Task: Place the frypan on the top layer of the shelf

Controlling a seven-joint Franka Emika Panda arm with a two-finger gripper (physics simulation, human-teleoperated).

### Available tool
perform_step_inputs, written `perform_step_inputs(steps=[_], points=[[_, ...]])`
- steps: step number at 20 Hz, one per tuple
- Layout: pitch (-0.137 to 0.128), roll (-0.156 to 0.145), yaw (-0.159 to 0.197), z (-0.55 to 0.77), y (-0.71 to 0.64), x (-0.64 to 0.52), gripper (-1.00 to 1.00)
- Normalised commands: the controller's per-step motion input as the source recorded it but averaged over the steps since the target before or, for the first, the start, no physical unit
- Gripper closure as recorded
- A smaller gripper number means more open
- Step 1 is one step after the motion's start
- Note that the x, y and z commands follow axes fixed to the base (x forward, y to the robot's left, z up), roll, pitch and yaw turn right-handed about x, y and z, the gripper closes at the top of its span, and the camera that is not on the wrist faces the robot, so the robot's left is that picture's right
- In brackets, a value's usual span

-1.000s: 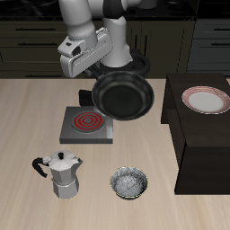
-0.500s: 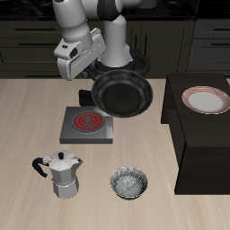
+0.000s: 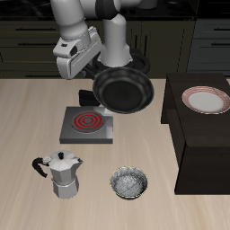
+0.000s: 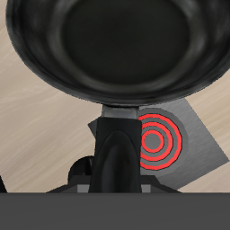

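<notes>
The round black frypan [image 3: 125,91] hangs tilted in the air above the table, between the burner and the shelf, its inside facing the camera. My gripper [image 3: 91,77] is shut on its handle. In the wrist view the frypan [image 4: 112,45] fills most of the frame and its black handle [image 4: 119,153] runs back between my fingers. The dark brown shelf [image 3: 202,135] stands beside the pan, lower than it, with a flat top.
A pink-rimmed plate [image 3: 206,100] lies on the shelf's top near the back. The grey burner plate with red coils [image 3: 88,124] sits under the gripper, also visible as burner [image 4: 160,142]. A moka pot [image 3: 60,172] and a small silvery bowl [image 3: 129,183] stand nearer the front edge.
The gripper and the frypan have risen slightly and the arm has drawn a little farther back. Nothing else has moved.
</notes>
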Motion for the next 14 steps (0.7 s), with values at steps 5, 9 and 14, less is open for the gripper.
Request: perform_step_inputs(steps=[5, 9, 14], points=[[-0.082, -0.008, 0.137, 0.15, -0.04, 0.05, 1.00], [0.003, 0.015, 0.077, 0.03, 0.01, 0.05, 1.00], [-0.045, -0.014, 0.153, 0.03, -0.05, 0.11, 1.00]])
